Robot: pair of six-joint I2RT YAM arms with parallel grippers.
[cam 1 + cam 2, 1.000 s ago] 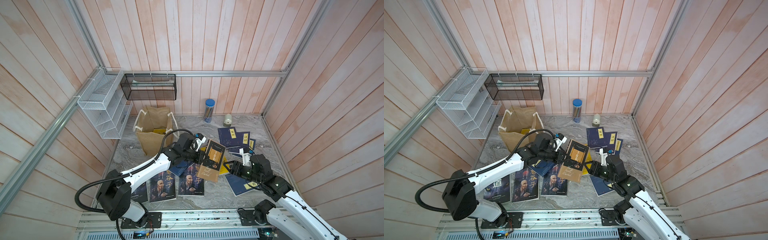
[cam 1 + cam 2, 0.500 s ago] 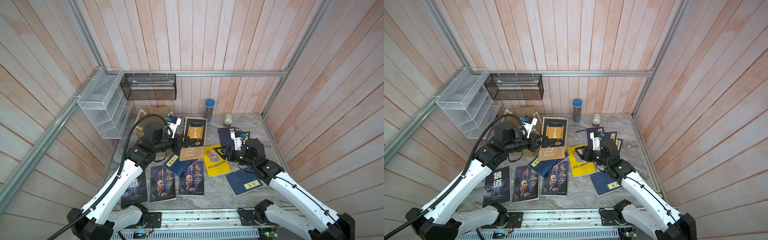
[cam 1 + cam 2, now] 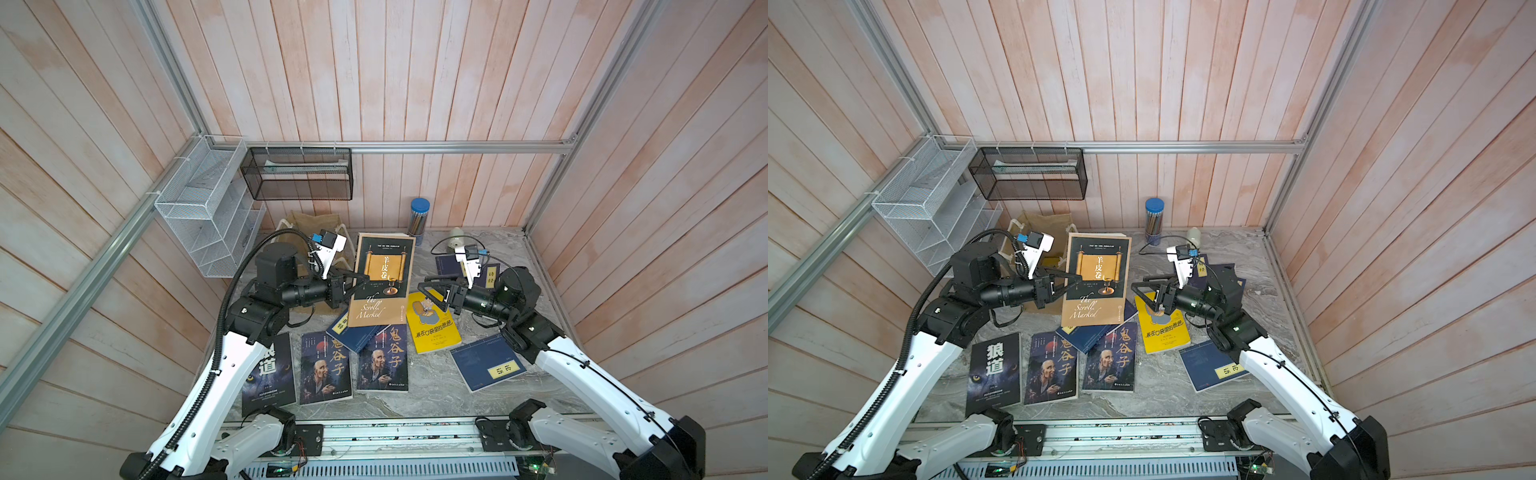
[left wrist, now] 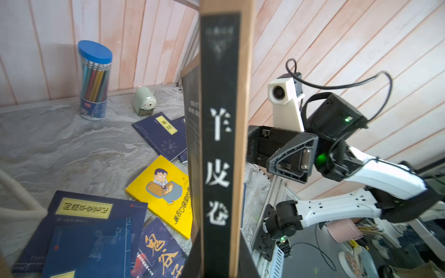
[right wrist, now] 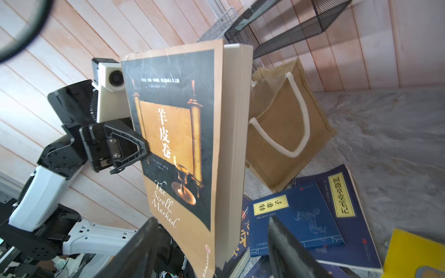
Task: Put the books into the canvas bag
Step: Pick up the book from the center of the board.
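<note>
Your left arm [image 3: 232,365] rises from the base, elbow bent, forearm level and pointing inward. Your left gripper [image 3: 352,283] is clamped on the spine side of a book [image 3: 382,282], one jaw on each cover. Your right arm [image 3: 582,374] mirrors that pose, its forearm level and aimed at the left one. Your right gripper [image 3: 428,291] has its jaws spread, grips nothing, and sits near the book's free edge. The two grippers face each other.
</note>
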